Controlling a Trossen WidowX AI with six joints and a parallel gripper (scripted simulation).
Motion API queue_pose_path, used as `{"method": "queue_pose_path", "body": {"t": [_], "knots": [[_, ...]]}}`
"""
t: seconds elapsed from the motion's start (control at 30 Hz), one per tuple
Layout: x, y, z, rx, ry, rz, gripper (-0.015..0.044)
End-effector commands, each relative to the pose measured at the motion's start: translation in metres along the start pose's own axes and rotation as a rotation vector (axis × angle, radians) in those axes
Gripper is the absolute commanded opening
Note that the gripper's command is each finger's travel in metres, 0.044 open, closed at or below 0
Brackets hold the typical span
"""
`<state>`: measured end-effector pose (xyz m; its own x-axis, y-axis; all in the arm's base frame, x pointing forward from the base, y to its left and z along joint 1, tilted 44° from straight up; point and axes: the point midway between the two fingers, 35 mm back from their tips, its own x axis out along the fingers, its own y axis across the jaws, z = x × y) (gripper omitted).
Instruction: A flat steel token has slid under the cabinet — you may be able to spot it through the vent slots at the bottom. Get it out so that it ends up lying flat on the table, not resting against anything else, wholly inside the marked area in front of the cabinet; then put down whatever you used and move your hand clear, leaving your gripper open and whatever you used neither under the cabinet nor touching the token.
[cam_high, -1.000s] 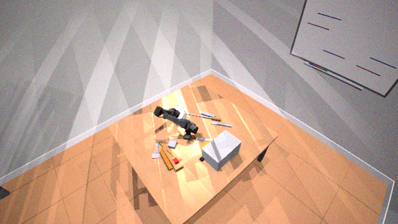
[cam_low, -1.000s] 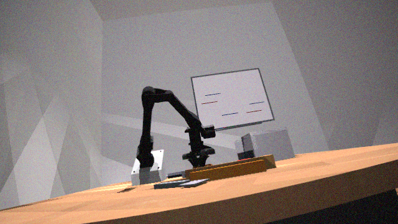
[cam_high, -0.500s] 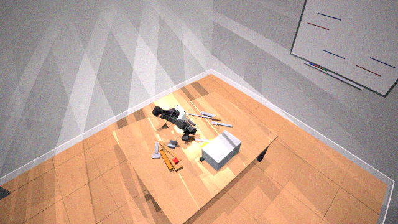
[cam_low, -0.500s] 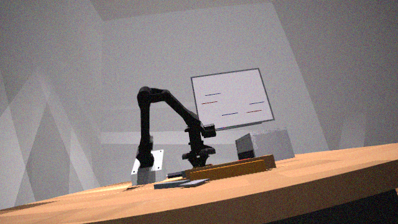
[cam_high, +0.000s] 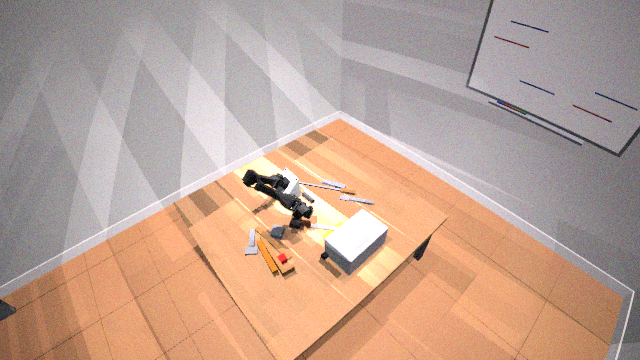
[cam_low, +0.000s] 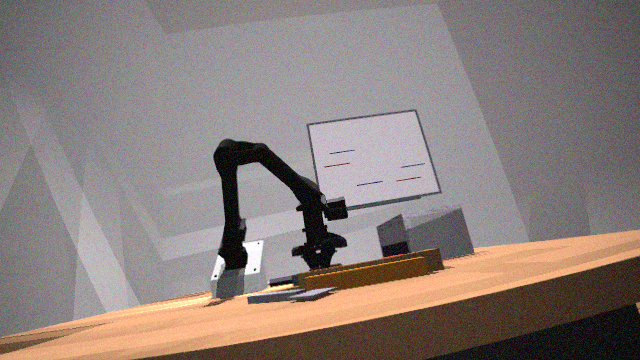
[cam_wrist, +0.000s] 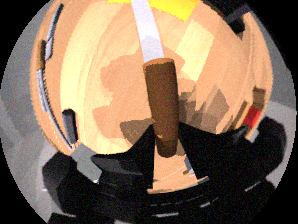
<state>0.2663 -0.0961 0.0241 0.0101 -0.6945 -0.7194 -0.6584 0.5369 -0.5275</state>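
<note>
My gripper (cam_high: 298, 221) (cam_low: 317, 261) (cam_wrist: 162, 124) is shut on the brown handle (cam_wrist: 161, 106) of a long tool. The tool's pale flat blade (cam_wrist: 144, 19) (cam_high: 322, 227) points away from me toward the yellow marked area (cam_high: 327, 215) in front of the grey cabinet (cam_high: 356, 241) (cam_low: 430, 232). The gripper is low over the table, to the left of the cabinet in the top view. The steel token does not show in any view.
An orange bar (cam_high: 267, 257) (cam_low: 365, 274), a brown bar (cam_high: 278, 249) with a red block (cam_high: 282, 258) (cam_wrist: 253, 117), a grey block (cam_high: 277, 231) and a grey T-shaped tool (cam_high: 251, 243) lie left of the gripper. Two more long tools (cam_high: 332, 186) (cam_high: 356, 200) lie behind it. The arm's base (cam_high: 291, 182) (cam_low: 239, 272) stands at the back.
</note>
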Motion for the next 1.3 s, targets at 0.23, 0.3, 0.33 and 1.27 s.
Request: {"method": "queue_pose_path", "body": {"t": [0.23,0.3,0.33,1.27], "knots": [[-0.002,-0.014,-0.011,0.011,0.000,-0.009,0.0000],[-0.002,-0.016,-0.013,0.011,0.000,-0.009,0.0000],[-0.002,-0.017,-0.014,0.011,0.000,-0.009,0.0000],[-0.002,-0.046,-0.039,0.011,0.001,-0.011,0.0000]]}}
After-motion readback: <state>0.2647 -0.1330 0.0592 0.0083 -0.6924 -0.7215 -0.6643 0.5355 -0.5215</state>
